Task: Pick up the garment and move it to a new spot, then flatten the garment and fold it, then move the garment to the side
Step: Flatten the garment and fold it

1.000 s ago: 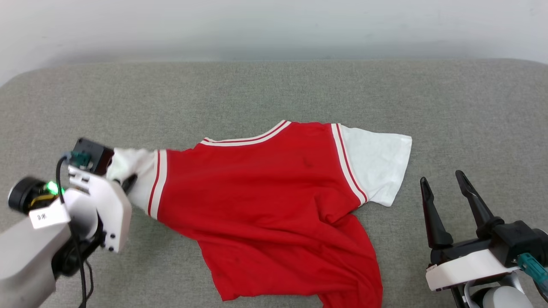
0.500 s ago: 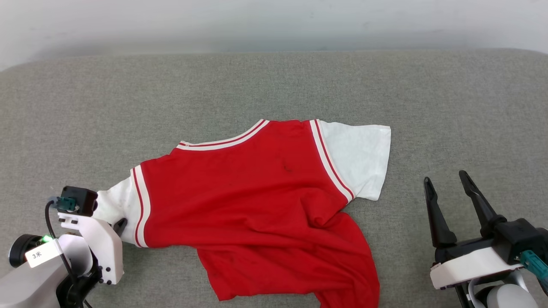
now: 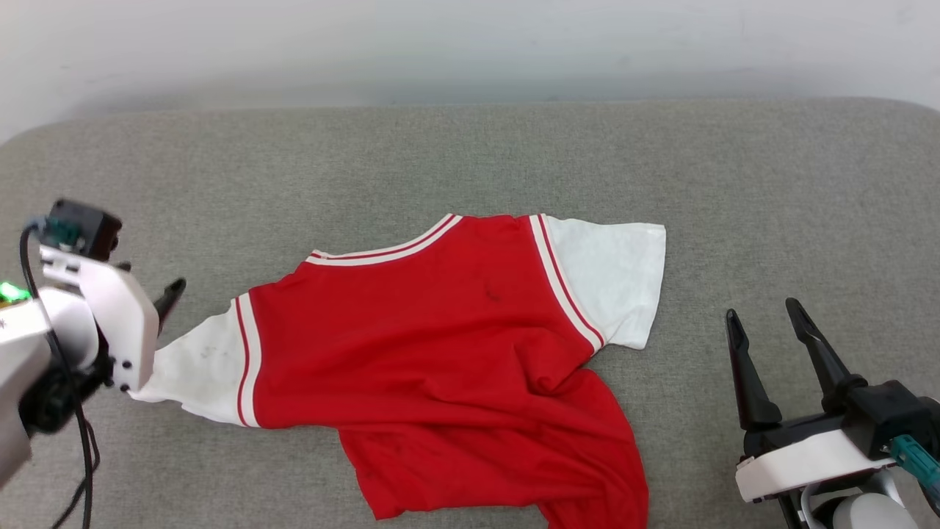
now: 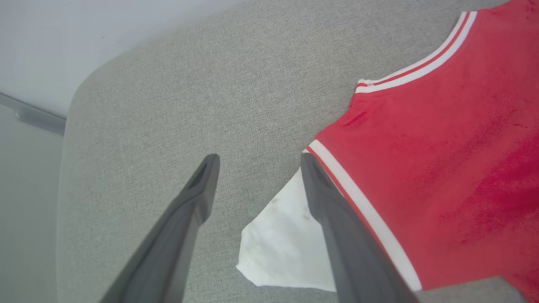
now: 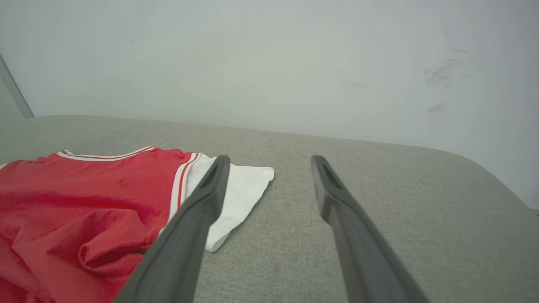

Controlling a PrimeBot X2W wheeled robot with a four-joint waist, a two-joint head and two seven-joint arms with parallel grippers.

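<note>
The garment (image 3: 440,345) lies on the grey cushioned surface with its plain red side up; the "23" is hidden. Both white sleeves are spread out, the left sleeve (image 3: 198,367) flat at the near left, and the hem is bunched and wrinkled toward the lower right. My left gripper (image 3: 158,297) hovers open just left of that sleeve. In the left wrist view the left gripper (image 4: 258,158) holds nothing, with the garment (image 4: 442,168) to its right. My right gripper (image 3: 761,308) stands open, apart from the right sleeve (image 3: 617,279). The right wrist view shows the right gripper (image 5: 270,158) beside the garment (image 5: 84,198).
The grey cushioned surface (image 3: 470,162) runs wide behind and to both sides of the shirt, with rounded corners at far left and far right. A pale wall (image 3: 470,44) stands right behind its back edge.
My left gripper, earlier shut on the left sleeve and dragging it toward the near left, has let go and lifted away. The sleeve now lies flat. The right arm has stayed put.
</note>
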